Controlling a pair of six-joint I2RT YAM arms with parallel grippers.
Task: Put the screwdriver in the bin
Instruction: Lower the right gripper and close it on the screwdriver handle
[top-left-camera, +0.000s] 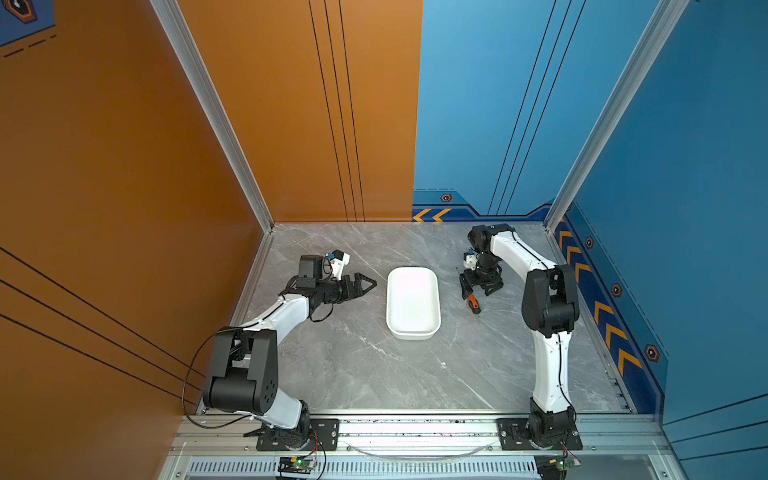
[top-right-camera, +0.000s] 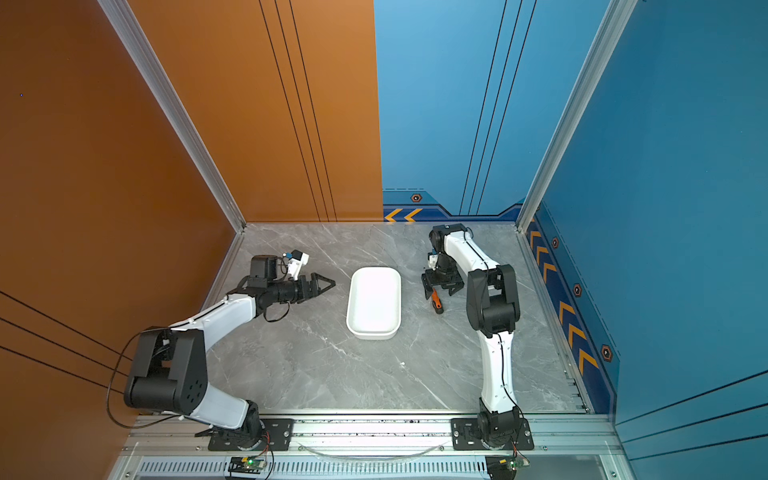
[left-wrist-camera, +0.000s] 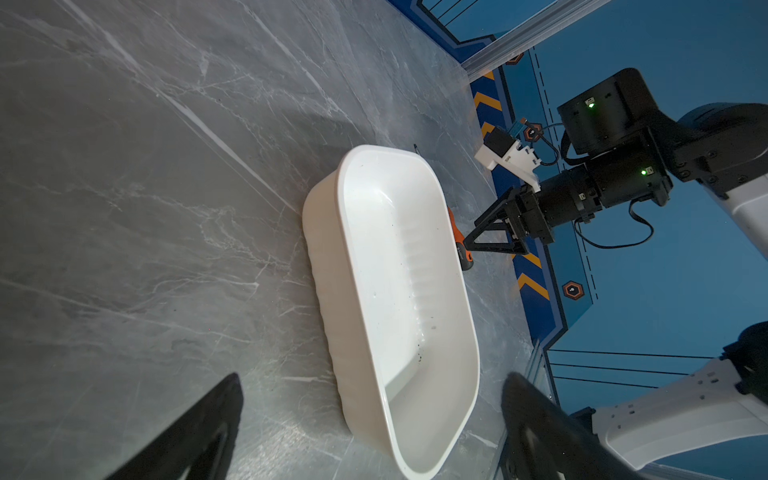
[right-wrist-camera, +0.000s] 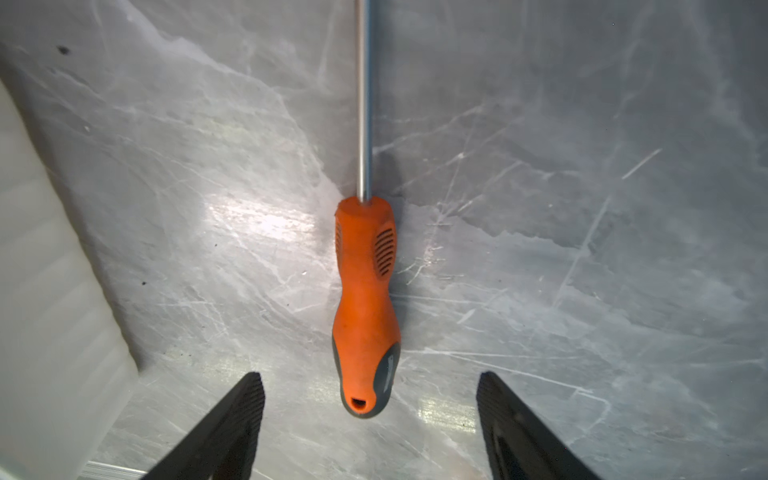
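Beside the shallow white plastic bin (top-left-camera: 413, 333), the stiff, seemingly light orange-handled screwdriver (right-wrist-camera: 365, 307) is straddled, untouched, by the right gripper (right-wrist-camera: 370, 378), jaws spread; its waisted handle is best grasped.

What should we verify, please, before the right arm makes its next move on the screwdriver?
1. Screwdriver lying flat on the table: ok.
2. Right gripper open, one jaw on each side of the handle: ok.
3. Jaws touching the handle: not ok, gaps on both sides.
4. Bin beside the screwdriver, nothing inside: ok.
5. Left gripper apart from the bin, on its other side: ok.
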